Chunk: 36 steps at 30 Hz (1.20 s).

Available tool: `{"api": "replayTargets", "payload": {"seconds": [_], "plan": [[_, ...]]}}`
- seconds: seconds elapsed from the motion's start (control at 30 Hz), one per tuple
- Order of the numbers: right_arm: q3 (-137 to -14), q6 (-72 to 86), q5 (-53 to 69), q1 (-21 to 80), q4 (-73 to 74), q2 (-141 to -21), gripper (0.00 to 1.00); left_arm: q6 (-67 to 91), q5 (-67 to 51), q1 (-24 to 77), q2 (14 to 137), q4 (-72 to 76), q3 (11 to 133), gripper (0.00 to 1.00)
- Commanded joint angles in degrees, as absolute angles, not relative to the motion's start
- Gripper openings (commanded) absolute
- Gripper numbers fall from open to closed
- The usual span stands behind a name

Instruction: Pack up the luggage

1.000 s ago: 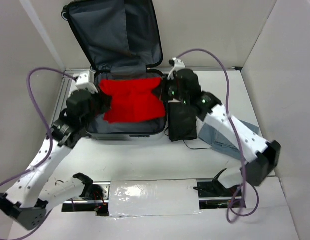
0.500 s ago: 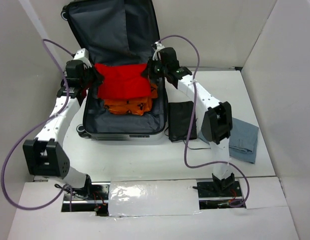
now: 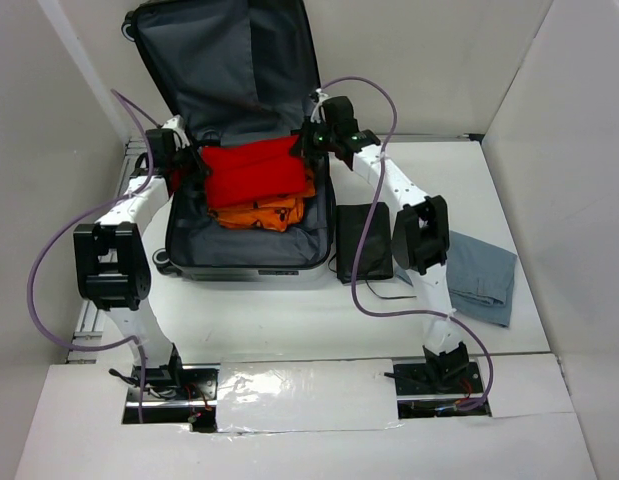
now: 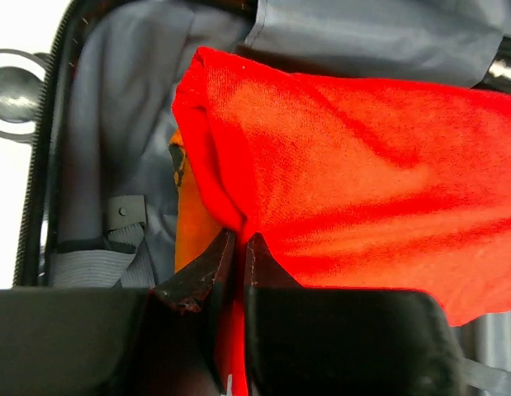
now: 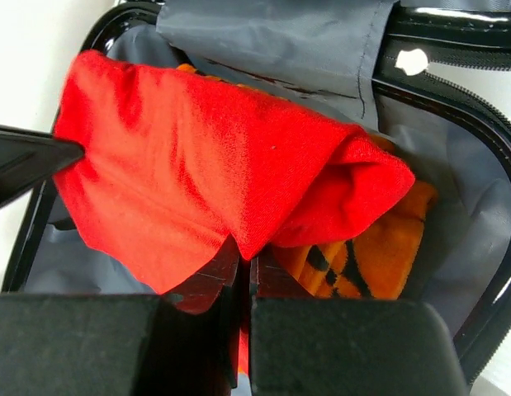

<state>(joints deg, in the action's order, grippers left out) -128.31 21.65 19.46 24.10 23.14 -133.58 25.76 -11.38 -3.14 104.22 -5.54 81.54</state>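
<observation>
The luggage [image 3: 247, 268] lies open mid-table with a black pouch [image 3: 364, 240] just beside its right wall and a grey cloth [image 3: 486, 275] further right. The left gripper [image 4: 235, 247] and right gripper [image 5: 245, 266] each pinch a red garment [image 3: 254, 172] over an orange garment [image 3: 261, 213] inside. The red garment sits slightly nearer than half a second ago.

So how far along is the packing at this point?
Done: the orange garment lies in the luggage. In hand: the left gripper and right gripper both pinch the red garment above it. Left: the black folded item and grey-blue garment sit outside on the table, and the lid stands open.
</observation>
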Motion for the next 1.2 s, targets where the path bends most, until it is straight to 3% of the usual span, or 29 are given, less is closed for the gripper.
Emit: {"api": "replayTargets", "payload": {"seconds": [0.0, 0.1, 0.3, 0.73, 1.0, 1.17], "plan": [[-127.6, 21.9, 18.5, 22.7, 23.2, -132.4, 0.00, 25.2, -11.9, -4.0, 105.4, -2.0, 84.6, 0.00], [-125.0, 21.9, 17.1, 22.7, 22.7, -131.6, 0.00, 25.2, -11.2, -4.0, 107.2, -1.5, 85.6, 0.00], [-132.2, 21.4, 16.4, 23.3, 29.2, -132.1, 0.00, 24.7, -11.2, -4.6, 109.8, -3.3, 88.2, 0.00], [-124.8, 20.3, 11.8, 25.7, 30.2, -126.7, 0.00, 23.6, -12.8, -5.2, 109.2, -6.2, 88.4, 0.00], [-122.6, 20.3, 13.5, 23.8, 28.6, -130.3, 0.00, 23.6, -12.7, -5.2, 112.7, -6.1, 87.1, 0.00], [-123.3, 19.8, 14.2, 23.2, 28.6, -131.5, 0.15, 22.5, -10.9, -5.2, 114.1, -6.6, 88.1, 0.03]]}}
